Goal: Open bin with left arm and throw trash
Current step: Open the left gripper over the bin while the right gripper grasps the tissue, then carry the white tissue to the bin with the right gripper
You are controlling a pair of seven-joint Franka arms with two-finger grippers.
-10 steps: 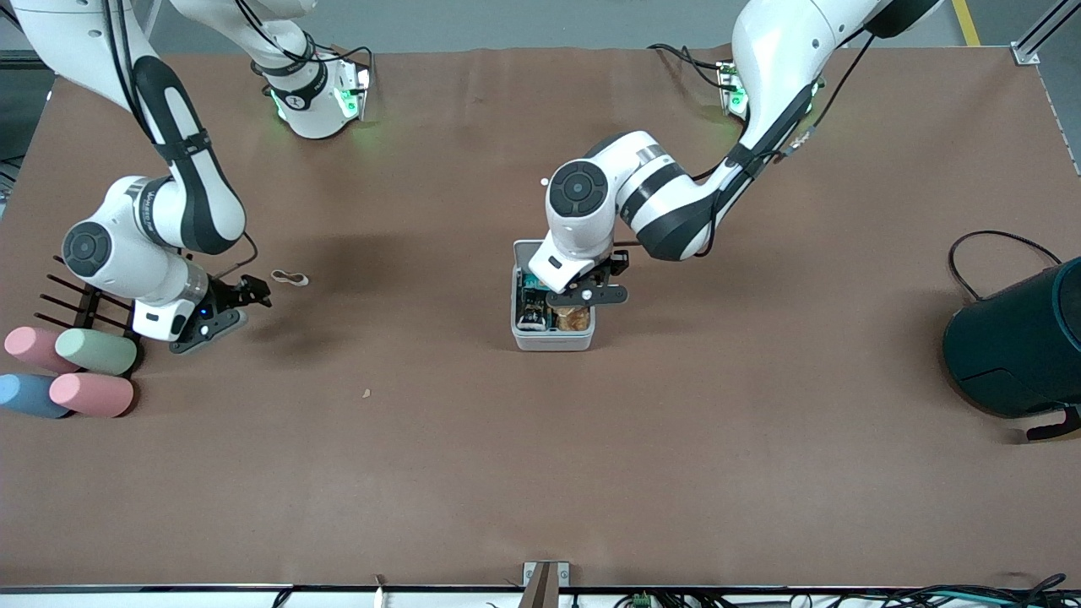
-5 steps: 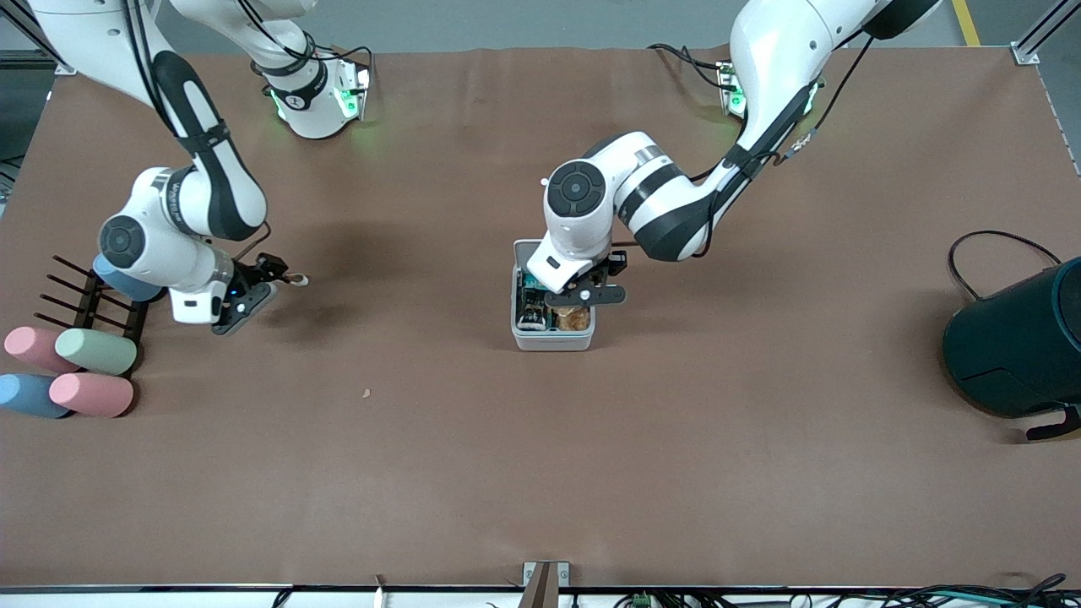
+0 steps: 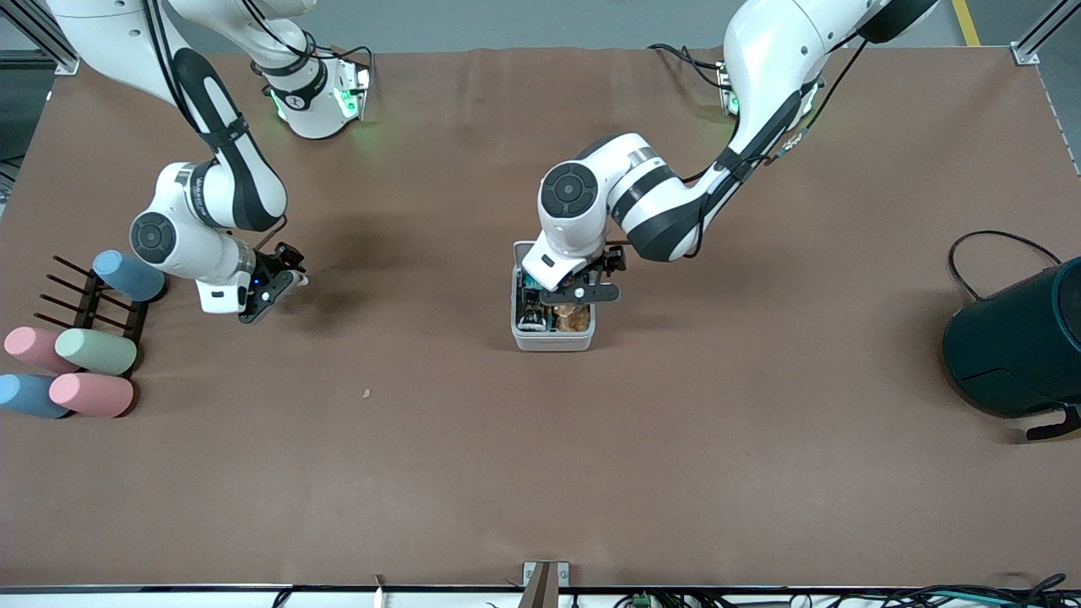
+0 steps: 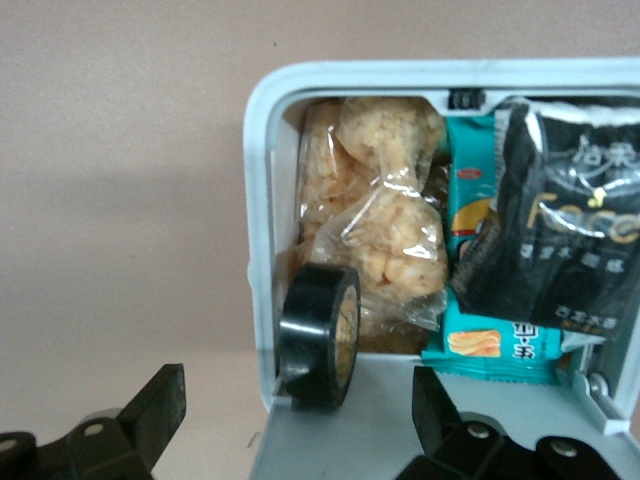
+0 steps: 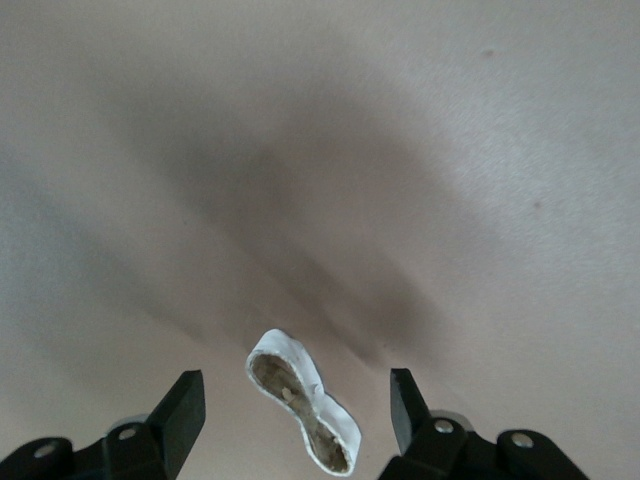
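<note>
The bin (image 3: pixel 553 341) stands mid-table with its lid open, and snack bags fill it. My left gripper (image 3: pixel 581 293) hangs over it, open and holding nothing. In the left wrist view the black tape ring (image 4: pixel 320 335) stands on edge at the bin's rim (image 4: pixel 262 250), apart from the gripper (image 4: pixel 295 412). The black foil packet (image 4: pixel 555 240) lies inside. Toward the right arm's end my right gripper (image 3: pixel 279 285) is low over the table and open. The white rubber band (image 5: pixel 300 412) lies between its fingers (image 5: pixel 178 412), touching neither.
Pastel cylinders (image 3: pixel 95 350) and a black rack (image 3: pixel 80 300) sit at the right arm's end, with a blue cylinder (image 3: pixel 127 274) beside the rack. A big dark teal cylinder (image 3: pixel 1018 346) with a cable lies at the left arm's end.
My left gripper has opened over the bin and let go of the tape ring. The right arm has swung toward the rubber band and now straddles it, uncovering the blue cylinder.
</note>
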